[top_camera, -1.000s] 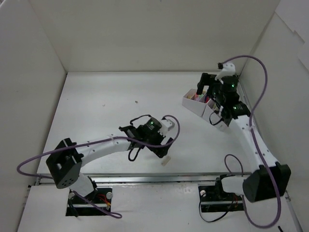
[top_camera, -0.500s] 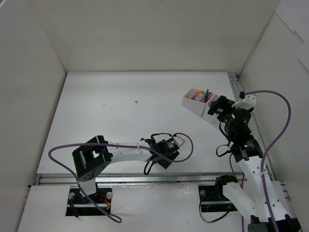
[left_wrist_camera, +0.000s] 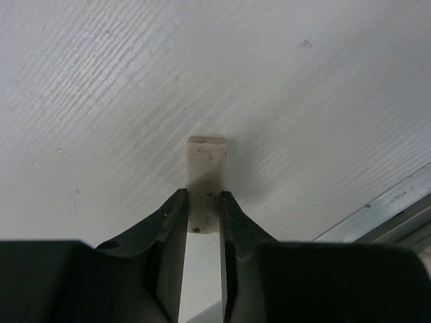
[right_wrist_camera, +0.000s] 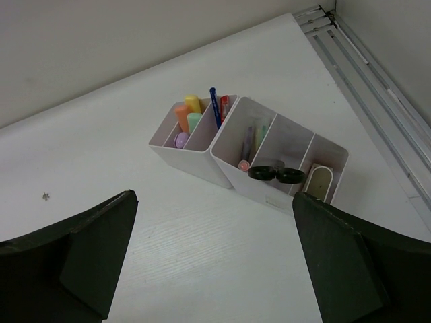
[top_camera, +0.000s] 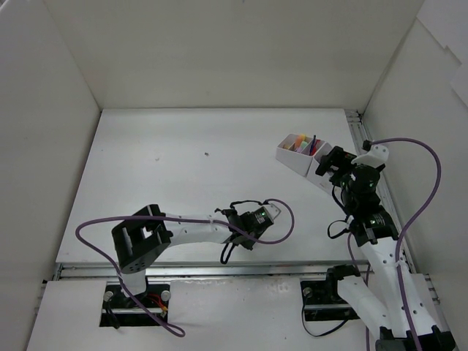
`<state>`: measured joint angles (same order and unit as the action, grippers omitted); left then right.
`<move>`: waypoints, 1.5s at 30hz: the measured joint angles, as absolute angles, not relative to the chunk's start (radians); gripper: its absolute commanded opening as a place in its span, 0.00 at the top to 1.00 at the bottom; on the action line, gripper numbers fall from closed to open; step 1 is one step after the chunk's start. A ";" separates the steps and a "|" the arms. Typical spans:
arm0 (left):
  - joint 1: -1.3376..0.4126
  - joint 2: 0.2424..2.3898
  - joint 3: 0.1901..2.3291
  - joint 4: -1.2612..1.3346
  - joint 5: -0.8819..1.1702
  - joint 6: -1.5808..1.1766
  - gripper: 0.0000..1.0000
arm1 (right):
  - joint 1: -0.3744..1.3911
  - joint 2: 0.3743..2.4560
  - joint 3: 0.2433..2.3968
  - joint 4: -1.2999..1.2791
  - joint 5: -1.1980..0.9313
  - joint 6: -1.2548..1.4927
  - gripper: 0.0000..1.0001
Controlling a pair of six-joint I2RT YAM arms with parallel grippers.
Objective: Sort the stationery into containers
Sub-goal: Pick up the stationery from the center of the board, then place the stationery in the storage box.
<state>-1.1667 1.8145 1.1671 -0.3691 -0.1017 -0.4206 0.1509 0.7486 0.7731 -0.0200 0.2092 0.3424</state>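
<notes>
While orange, yellow and pale-green markers, thin pens and black-handled scissors already stand in the white divided plastic containers, one small beige rectangular eraser lies on the worktop near its front edge, clenched by the left gripper. By my judgement, carrying it over is what is left. The right gripper hangs spread wide above the containers, holding nothing.

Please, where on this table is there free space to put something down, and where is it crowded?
The widest bare patch of the table spans the left and middle, beyond the left arm. It is crowded at the right back corner, where the right end effector hovers by the containers, and at the front edge, where the left end effector grips an eraser.
</notes>
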 measured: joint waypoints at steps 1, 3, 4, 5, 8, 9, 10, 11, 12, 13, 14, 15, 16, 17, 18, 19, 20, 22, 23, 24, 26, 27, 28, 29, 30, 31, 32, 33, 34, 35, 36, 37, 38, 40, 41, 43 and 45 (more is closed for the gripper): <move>-1.165 1.813 1.165 -0.365 -0.101 -0.419 1.00 | 0.151 0.749 0.770 -0.020 0.203 0.339 0.02; -1.151 1.797 1.143 -0.340 -0.093 -0.408 1.00 | 0.151 0.749 0.759 -0.020 0.175 0.332 0.02; -1.140 1.783 1.129 -0.334 -0.087 -0.400 1.00 | 0.151 0.749 0.752 -0.020 0.153 0.325 0.02; -1.121 1.761 1.110 -0.327 -0.078 -0.389 1.00 | 0.151 0.750 0.746 -0.020 0.123 0.317 0.02; -1.066 1.677 1.054 -0.293 -0.071 -0.355 1.00 | 0.151 0.753 0.725 -0.010 0.042 0.317 0.02; -1.050 1.639 1.036 -0.283 -0.070 -0.341 1.00 | 0.151 0.757 0.714 -0.004 0.010 0.323 0.02; -1.039 1.604 1.021 -0.270 -0.070 -0.329 1.00 | 0.151 0.764 0.707 -0.003 -0.020 0.328 0.02; -1.030 1.562 1.001 -0.242 -0.067 -0.315 1.00 | 0.151 0.776 0.701 -0.001 -0.054 0.335 0.02; -1.026 1.519 0.981 -0.218 -0.061 -0.300 1.00 | 0.151 0.792 0.696 0.005 -0.092 0.342 0.02; -1.027 1.478 0.963 -0.197 -0.053 -0.286 1.00 | 0.153 0.812 0.692 0.013 -0.139 0.348 0.02; -1.028 1.445 0.947 -0.176 -0.046 -0.274 1.00 | 0.157 0.831 0.689 0.028 -0.183 0.355 0.02; -1.030 1.410 0.929 -0.152 -0.042 -0.260 1.00 | 0.168 0.855 0.687 0.047 -0.228 0.367 0.02; -1.032 1.383 0.916 -0.134 -0.041 -0.248 1.00 | 0.187 0.883 0.687 0.064 -0.265 0.379 0.02; -1.032 1.360 0.904 -0.117 -0.038 -0.237 1.00 | 0.212 0.912 0.687 0.086 -0.301 0.394 0.02; -1.033 1.343 0.895 -0.105 -0.038 -0.227 1.00 | 0.236 0.946 0.687 0.107 -0.339 0.411 0.03; -1.033 1.331 0.888 -0.094 -0.039 -0.218 1.00 | 0.260 0.982 0.687 0.130 -0.376 0.430 0.04; -1.033 1.321 0.883 -0.085 -0.043 -0.209 1.00 | 0.281 1.020 0.688 0.150 -0.411 0.448 0.05; -1.033 1.308 0.875 -0.064 -0.054 -0.193 1.00 | 0.323 1.099 0.689 0.178 -0.478 0.485 0.07; -1.033 1.304 0.873 -0.059 -0.060 -0.188 1.00 | 0.342 1.132 0.692 0.182 -0.503 0.500 0.08; -1.033 1.301 0.872 -0.055 -0.068 -0.183 1.00 | 0.361 1.166 0.699 0.181 -0.527 0.511 0.09; -1.029 1.299 0.872 -0.046 -0.085 -0.169 1.00 | 0.398 1.217 0.723 0.174 -0.556 0.527 0.12; -1.028 1.299 0.872 -0.043 -0.092 -0.163 1.00 | 0.418 1.236 0.736 0.173 -0.566 0.532 0.13; -1.027 1.299 0.872 -0.043 -0.100 -0.158 1.00 | 0.437 1.249 0.749 0.172 -0.572 0.535 0.17; -1.026 1.299 0.872 -0.042 -0.108 -0.155 1.00 | 0.454 1.259 0.762 0.173 -0.579 0.539 0.19; -1.026 1.299 0.872 -0.041 -0.118 -0.149 1.00 | 0.468 1.265 0.770 0.173 -0.585 0.545 0.22; -1.026 1.299 0.872 -0.041 -0.128 -0.147 1.00 | 0.484 1.270 0.778 0.174 -0.589 0.550 0.31; -1.026 1.299 0.872 -0.040 -0.136 -0.144 1.00 | 0.497 1.276 0.786 0.176 -0.593 0.551 0.34; -1.026 1.299 0.872 -0.040 -0.144 -0.142 1.00 | 0.512 1.283 0.793 0.178 -0.595 0.559 0.37; -1.026 1.299 0.872 -0.040 -0.156 -0.141 1.00 | 0.522 1.289 0.797 0.181 -0.596 0.563 0.39; -1.026 1.299 0.872 -0.040 -0.165 -0.141 1.00 | 0.534 1.296 0.801 0.182 -0.598 0.567 0.40; -1.026 1.299 0.872 -0.040 -0.175 -0.141 1.00 | 0.542 1.303 0.803 0.182 -0.599 0.569 0.41; -1.026 1.299 0.872 -0.040 -0.184 -0.141 1.00 | 0.549 1.311 0.806 0.181 -0.599 0.572 0.42; -1.026 1.299 0.872 -0.039 -0.191 -0.142 1.00 | 0.554 1.319 0.809 0.179 -0.599 0.572 0.43; -1.026 1.297 0.871 -0.038 -0.202 -0.142 1.00 | 0.564 1.334 0.812 0.176 -0.599 0.574 0.53; -1.026 1.294 0.870 -0.038 -0.207 -0.142 1.00 | 0.567 1.341 0.812 0.176 -0.599 0.575 0.59; -1.026 1.285 0.867 -0.037 -0.214 -0.141 1.00 | 0.574 1.355 0.812 0.177 -0.600 0.577 0.79; -1.026 1.279 0.863 -0.039 -0.218 -0.141 1.00 | 0.579 1.364 0.816 0.187 -0.609 0.593 0.88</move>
<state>-1.0264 1.2785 0.8631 -0.0395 -0.2184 -0.1413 0.5793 1.3640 0.8162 0.1871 -0.6086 0.5926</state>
